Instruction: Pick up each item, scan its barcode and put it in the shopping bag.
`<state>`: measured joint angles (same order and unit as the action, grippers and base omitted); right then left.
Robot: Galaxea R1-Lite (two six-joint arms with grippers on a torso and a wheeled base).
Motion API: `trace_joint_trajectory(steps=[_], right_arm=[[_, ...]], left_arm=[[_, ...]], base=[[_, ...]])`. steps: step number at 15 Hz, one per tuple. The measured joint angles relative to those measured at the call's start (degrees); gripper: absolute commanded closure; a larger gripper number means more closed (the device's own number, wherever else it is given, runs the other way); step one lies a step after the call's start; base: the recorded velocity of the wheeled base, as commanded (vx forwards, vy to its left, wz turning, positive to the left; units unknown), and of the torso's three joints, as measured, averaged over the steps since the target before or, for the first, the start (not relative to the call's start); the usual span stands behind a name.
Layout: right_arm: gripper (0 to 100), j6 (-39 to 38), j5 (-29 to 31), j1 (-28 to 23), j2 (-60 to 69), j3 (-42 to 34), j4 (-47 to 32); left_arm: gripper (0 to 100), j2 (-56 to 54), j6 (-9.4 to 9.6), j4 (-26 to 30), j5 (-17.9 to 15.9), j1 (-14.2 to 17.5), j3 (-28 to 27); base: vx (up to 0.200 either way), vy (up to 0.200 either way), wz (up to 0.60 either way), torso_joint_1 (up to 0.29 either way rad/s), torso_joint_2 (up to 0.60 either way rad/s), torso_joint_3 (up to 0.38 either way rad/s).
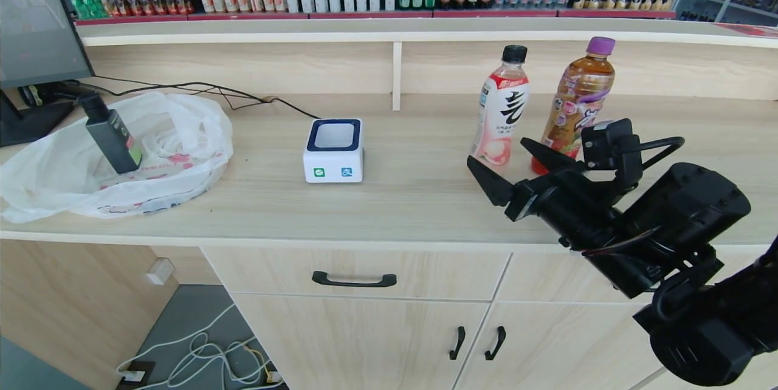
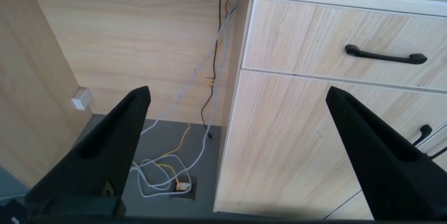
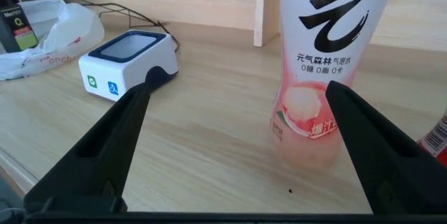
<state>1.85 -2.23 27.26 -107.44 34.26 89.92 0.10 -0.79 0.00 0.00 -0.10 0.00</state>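
Head view. Right pincer (image 1: pixel 497 152) hangs low over the table (image 1: pixel 413 208), jaws spread wide, holding nothing. The pink-and-white bottle (image 1: pixel 501 113) stands upright just beyond the fingertips, with its base almost level with them. The brown tea bottle (image 1: pixel 577 101) is also upright, just behind the pincer's wrist side and close beside the pink one. The scanner (image 1: pixel 333 150) sits well off to the pincer's left. The shopping bag (image 1: pixel 176 135) lies farther that way, with a dark item (image 1: pixel 112 135) leaning in it.

Left wrist view. Left pincer (image 2: pixel 237 93) is wide and empty, and faces the cabinet front with its drawer handle (image 2: pixel 384 55), below the table's edge. No task item is near it.

Right wrist view. The pink-and-white bottle (image 3: pixel 328 63) is dead ahead of the right pincer (image 3: pixel 237 88), offset toward one finger rather than centred in the gap. Its long axis is vertical and crosses the jaw line squarely.

Judgement: the right arm is the nearer. The next move needs a small sideways correction, then a straight advance.
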Motion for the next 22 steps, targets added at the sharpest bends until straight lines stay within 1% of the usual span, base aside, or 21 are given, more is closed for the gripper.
trace_joint_trajectory(steps=[3, 5, 7, 13, 17, 22], right_arm=[[0, -0.1, 0.8, -1.0, -1.0, 1.3, 0.0], [0, -0.2, 0.9, -3.5, -1.5, 1.5, 0.0], [0, -0.2, 1.0, -4.9, -2.1, 1.8, -0.9], [0, -0.1, 1.1, -6.0, -4.0, 5.6, -5.0], [0, 0.0, 1.1, -6.9, -4.7, 8.5, -9.4], [0, 0.0, 1.1, -8.2, -6.3, 13.4, -11.3]], left_arm=[[0, 0.0, -0.07, 0.0, 0.0, 0.0, 0.0], [0, 0.0, -0.07, 0.0, 0.0, 0.0, 0.0], [0, 0.0, -0.07, 0.0, 0.0, 0.0, 0.0], [0, 0.0, -0.07, 0.0, 0.0, 0.0, 0.0], [0, 0.0, -0.07, 0.0, 0.0, 0.0, 0.0], [0, 0.0, -0.07, 0.0, 0.0, 0.0, 0.0]], base=[[0.000, 0.000, 0.00, 0.000, 0.00, 0.000], [0.000, 0.000, 0.00, 0.000, 0.00, 0.000], [0.000, 0.000, 0.00, 0.000, 0.00, 0.000], [0.000, 0.000, 0.00, 0.000, 0.00, 0.000], [0.000, 0.000, 0.00, 0.000, 0.00, 0.000], [0.000, 0.000, 0.00, 0.000, 0.00, 0.000]])
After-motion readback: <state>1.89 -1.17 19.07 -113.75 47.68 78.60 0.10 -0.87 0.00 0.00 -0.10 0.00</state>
